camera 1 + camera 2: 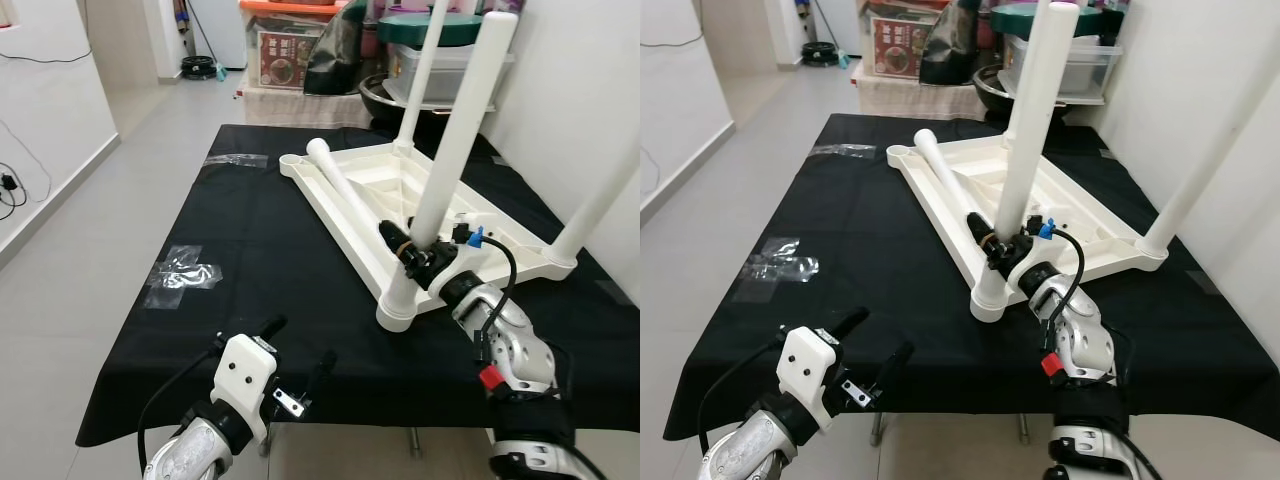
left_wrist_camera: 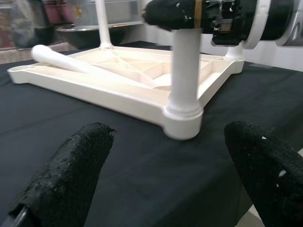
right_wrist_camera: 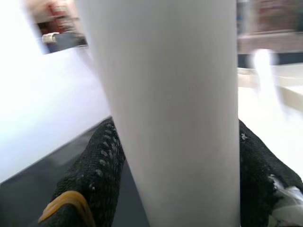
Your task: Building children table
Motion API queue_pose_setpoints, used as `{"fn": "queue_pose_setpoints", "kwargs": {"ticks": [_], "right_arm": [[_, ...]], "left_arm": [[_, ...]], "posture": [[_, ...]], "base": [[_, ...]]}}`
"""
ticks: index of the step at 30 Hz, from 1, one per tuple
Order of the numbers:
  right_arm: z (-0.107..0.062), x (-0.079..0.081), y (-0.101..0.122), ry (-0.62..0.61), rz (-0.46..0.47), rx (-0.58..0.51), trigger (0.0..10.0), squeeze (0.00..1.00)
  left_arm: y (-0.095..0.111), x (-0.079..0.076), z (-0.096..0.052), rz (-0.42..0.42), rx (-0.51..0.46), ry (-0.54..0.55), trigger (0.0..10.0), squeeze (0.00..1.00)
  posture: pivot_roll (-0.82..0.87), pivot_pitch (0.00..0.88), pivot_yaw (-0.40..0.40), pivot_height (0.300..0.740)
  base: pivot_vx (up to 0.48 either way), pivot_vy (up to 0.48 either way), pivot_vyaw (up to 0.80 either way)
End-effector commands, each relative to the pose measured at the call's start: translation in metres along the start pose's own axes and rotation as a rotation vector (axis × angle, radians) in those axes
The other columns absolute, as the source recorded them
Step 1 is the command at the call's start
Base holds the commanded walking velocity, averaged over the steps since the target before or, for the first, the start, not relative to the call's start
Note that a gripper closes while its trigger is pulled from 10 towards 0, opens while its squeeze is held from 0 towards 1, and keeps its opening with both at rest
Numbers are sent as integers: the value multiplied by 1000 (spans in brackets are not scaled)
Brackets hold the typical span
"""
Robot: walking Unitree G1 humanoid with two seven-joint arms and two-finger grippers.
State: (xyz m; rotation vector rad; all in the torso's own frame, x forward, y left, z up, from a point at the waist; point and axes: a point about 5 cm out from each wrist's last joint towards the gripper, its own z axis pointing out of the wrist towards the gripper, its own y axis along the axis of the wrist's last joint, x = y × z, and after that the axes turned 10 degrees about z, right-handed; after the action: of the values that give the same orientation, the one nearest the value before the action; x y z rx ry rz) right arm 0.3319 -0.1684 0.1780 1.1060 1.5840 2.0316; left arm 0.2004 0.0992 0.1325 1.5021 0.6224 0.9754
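On black cloth [image 1: 250, 250], right end effector [image 1: 412, 250] clamping smooth white cylindrical leg [image 1: 455, 140], left end effector [image 1: 298, 362] spread apart.

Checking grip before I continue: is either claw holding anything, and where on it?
The right claw grips the near upright table leg low down, just above its socket. The left claw is open, holding nothing.

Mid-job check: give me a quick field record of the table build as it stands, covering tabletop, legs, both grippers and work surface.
tabletop: white tabletop lies upside down on the black cloth
legs fitted: three upright, near leg, far leg, right leg
loose leg: one lying across the tabletop's underside
empty socket: far left corner
right gripper: fingers closed around the near leg, low by its socket
left gripper: open, holding nothing, at the cloth's near edge
extras: clear tape patches on the cloth
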Motion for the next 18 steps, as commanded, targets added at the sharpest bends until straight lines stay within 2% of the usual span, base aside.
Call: {"fn": "queue_pose_setpoints", "kwargs": {"ticks": [1, 2, 3, 4, 7, 9, 11, 12, 13, 14, 18], "right_arm": [[9, 13, -4, 102, 20, 25, 10000, 0], [10, 23, -5, 243, -5, 103, 10000, 0], [10, 23, -5, 243, -5, 103, 10000, 0], [12, 28, -6, 317, -37, 148, 10000, 0], [21, 31, -4, 366, -73, 159, 10000, 0], [36, 33, 0, 404, -133, 155, 10000, 0], [41, 34, 1, 407, -133, 145, 10000, 0], [45, 34, 1, 381, -136, 134, 8588, 0], [46, 33, 1, 370, -132, 134, 8588, 0], [49, 31, 2, 332, -132, 115, 0, 0], [50, 28, 3, 260, -125, 72, 0, 0]], "left_arm": [[-2, -1, 0, 3, 6, 1, 10000, 0], [-2, -1, 0, 3, 5, 0, 10000, 0], [-2, -1, 0, 3, 5, 0, 10000, 0], [-2, -1, 0, 3, 5, 0, 10000, 0], [-2, -1, 0, 4, 4, 1, 10000, 0], [-2, -1, 0, 5, 3, 2, 10000, 0], [-2, -1, 0, 5, 3, 3, 10000, 0], [-2, -1, 0, 5, 3, 3, 10000, 0], [-2, -1, -1, 5, 3, 3, 10000, 0], [-2, -2, -1, 4, 3, 3, 10000, 0], [-2, -2, -1, 4, 3, 3, 10000, 0]], "posture": [[131, 0, -86, 740], [137, 0, -88, 740], [137, 0, -88, 740], [138, 0, -91, 740], [143, 0, -94, 740], [145, 0, -95, 740], [146, 0, -95, 740], [144, 0, -96, 740], [144, 0, -97, 740], [144, 0, -97, 740], [144, 0, -100, 740]], "base": [[0, 0, 0], [0, 0, 0], [0, 0, 0], [0, 0, 0], [0, 0, 0], [0, 0, 0], [0, 0, 0], [0, 0, 0], [0, 0, 0], [0, 0, 0], [0, 0, 0]]}}
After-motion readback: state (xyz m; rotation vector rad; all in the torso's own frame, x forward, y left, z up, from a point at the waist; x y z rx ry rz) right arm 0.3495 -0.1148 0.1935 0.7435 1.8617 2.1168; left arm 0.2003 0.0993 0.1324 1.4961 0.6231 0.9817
